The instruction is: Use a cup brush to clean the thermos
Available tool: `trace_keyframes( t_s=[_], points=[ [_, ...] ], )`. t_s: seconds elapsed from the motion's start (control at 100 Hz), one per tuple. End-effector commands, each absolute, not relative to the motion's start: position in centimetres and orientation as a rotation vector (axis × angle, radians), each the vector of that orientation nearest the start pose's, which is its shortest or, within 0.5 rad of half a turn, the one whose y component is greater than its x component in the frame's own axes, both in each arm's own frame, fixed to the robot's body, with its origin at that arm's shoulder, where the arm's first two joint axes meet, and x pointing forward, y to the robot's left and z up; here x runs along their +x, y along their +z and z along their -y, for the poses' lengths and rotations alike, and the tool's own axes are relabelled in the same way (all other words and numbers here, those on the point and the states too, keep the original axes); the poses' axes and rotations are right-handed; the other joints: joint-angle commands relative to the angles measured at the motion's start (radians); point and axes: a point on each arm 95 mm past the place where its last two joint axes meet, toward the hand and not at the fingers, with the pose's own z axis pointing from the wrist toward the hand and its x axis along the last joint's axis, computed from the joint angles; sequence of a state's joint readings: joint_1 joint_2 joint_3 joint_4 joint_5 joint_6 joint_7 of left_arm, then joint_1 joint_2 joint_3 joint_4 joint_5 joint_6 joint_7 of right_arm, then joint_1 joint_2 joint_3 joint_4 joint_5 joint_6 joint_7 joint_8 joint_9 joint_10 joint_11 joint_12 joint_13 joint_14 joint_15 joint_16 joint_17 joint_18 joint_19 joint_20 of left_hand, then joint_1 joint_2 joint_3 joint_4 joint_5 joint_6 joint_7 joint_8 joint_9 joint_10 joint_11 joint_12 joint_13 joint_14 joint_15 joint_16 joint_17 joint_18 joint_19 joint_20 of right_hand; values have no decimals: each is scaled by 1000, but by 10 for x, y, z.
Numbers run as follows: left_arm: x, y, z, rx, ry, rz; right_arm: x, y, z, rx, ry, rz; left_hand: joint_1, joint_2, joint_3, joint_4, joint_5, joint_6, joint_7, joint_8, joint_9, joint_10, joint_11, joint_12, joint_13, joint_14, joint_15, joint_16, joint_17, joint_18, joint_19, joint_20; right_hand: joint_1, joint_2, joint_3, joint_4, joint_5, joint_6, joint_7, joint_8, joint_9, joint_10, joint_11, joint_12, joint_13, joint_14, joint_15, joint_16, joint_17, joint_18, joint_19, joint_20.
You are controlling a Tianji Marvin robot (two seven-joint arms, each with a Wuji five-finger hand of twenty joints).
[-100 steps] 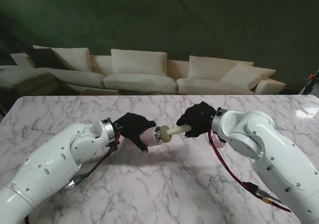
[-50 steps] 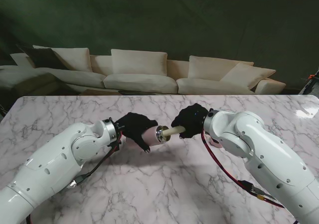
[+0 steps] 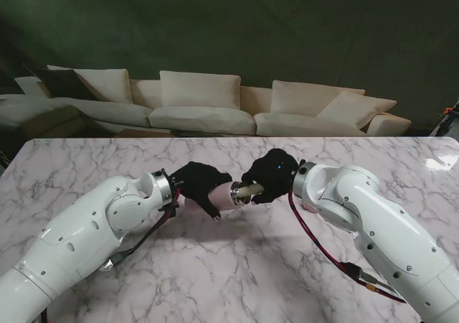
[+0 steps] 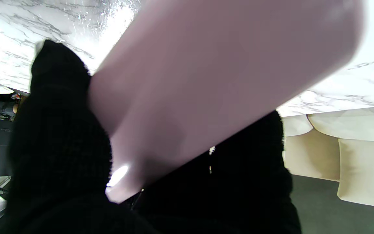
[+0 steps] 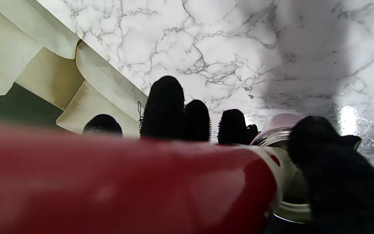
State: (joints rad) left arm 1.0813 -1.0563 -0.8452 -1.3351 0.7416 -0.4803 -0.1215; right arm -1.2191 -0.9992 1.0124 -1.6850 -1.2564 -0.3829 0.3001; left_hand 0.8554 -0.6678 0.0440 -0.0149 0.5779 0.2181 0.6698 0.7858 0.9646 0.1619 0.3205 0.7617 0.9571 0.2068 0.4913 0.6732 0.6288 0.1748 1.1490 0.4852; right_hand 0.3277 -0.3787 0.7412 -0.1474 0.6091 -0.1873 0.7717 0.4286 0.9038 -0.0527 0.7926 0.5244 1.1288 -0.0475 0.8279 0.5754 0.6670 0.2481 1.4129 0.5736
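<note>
With your left hand (image 3: 195, 181) gripping the thermos (image 3: 226, 195) and your right hand (image 3: 271, 174) clutching the cup brush (image 3: 249, 189), line the handle up with the mouth while you scrub.

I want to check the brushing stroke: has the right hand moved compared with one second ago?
Yes. The right hand moved toward the robot's left, closer to the thermos mouth, judged against the sofa cushions behind it; less brush handle shows.

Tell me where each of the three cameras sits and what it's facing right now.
Stand view: above the shoulders, looking down at the marble table; both arms, left hand and right hand show.
Left wrist: along black fingers wrapping the pink thermos.
Right wrist: along fingers over the red brush handle.
Shared: thermos, table, sofa.
</note>
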Motion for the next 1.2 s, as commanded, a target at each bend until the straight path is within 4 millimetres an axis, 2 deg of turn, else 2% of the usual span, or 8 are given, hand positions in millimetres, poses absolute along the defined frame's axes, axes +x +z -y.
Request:
trace_keyframes(
  t_s=[0.0, 0.3, 0.67, 0.83, 0.94, 1.03, 1.13, 1.19],
  points=[
    [469, -277, 82, -820, -1838, -2036, 432, -236, -70, 393, 1302, -2071, 376, 383, 335, 44, 89, -230, 150, 48, 21, -53, 37, 15, 104, -134, 183, 62, 37, -148, 56, 26, -56, 37, 1, 36, -55, -46, -44, 38, -67, -6, -41, -20, -67, 5, -76, -10, -59, -6, -37, 15],
    [470, -280, 80, -833, -1816, -2046, 427, -232, -65, 300, 1353, -1991, 376, 385, 338, 44, 88, -228, 149, 48, 19, -53, 37, 15, 104, -133, 185, 64, 36, -145, 59, 29, -140, 24, -94, 50, -190, 4, -122, 21, -360, 46, -101, -120, -401, 61, -356, -152, -304, 29, -221, -33],
    [467, -276, 74, -827, -1825, -2012, 415, -218, -43, 302, 1342, -1952, 375, 386, 339, 44, 87, -230, 148, 49, 19, -53, 38, 14, 102, -133, 186, 65, 33, -144, 59, 29, -193, 22, -143, 53, -292, 70, -180, -25, -512, 82, -159, -188, -493, 108, -509, -281, -373, 67, -306, -98],
    [466, -275, 72, -817, -1826, -2013, 413, -218, -33, 325, 1319, -1940, 375, 386, 338, 44, 87, -230, 148, 51, 19, -54, 40, 16, 101, -134, 187, 66, 32, -145, 59, 30, -182, 20, -138, 50, -291, 100, -188, -38, -490, 90, -158, -191, -423, 120, -503, -285, -312, 72, -287, -101],
    [466, -275, 72, -817, -1827, -2013, 413, -220, -30, 344, 1312, -1939, 375, 385, 338, 44, 87, -230, 148, 51, 19, -54, 40, 16, 101, -135, 187, 66, 33, -146, 60, 30, -83, 35, -138, 48, -257, 71, -141, -40, -410, 71, -117, -174, -288, 68, -410, -223, -187, 34, -192, -72],
    [465, -276, 72, -816, -1828, -2015, 415, -224, -30, 351, 1344, -1921, 375, 386, 339, 44, 87, -230, 147, 51, 18, -54, 40, 16, 101, -136, 188, 66, 32, -146, 60, 30, -36, 24, 6, 36, -175, 31, -69, -25, -189, -9, -51, -143, -133, 16, -269, -119, -34, -16, -74, -31],
    [465, -276, 72, -816, -1826, -2018, 418, -227, -32, 364, 1397, -1898, 375, 386, 339, 44, 86, -230, 147, 51, 18, -54, 39, 16, 101, -136, 188, 67, 32, -146, 60, 30, 3, -18, 133, 21, -66, -11, -7, -6, -26, -45, -6, -85, -19, -7, -133, -33, 77, -64, 38, -12],
    [465, -276, 72, -818, -1827, -2016, 419, -228, -34, 367, 1419, -1889, 375, 386, 340, 44, 86, -230, 148, 51, 18, -53, 39, 16, 101, -135, 188, 66, 32, -146, 60, 30, 79, -52, 136, -77, -40, -42, 80, -124, 35, -49, 6, -45, 32, -8, -59, 4, 124, -82, 96, -20]
  ],
)
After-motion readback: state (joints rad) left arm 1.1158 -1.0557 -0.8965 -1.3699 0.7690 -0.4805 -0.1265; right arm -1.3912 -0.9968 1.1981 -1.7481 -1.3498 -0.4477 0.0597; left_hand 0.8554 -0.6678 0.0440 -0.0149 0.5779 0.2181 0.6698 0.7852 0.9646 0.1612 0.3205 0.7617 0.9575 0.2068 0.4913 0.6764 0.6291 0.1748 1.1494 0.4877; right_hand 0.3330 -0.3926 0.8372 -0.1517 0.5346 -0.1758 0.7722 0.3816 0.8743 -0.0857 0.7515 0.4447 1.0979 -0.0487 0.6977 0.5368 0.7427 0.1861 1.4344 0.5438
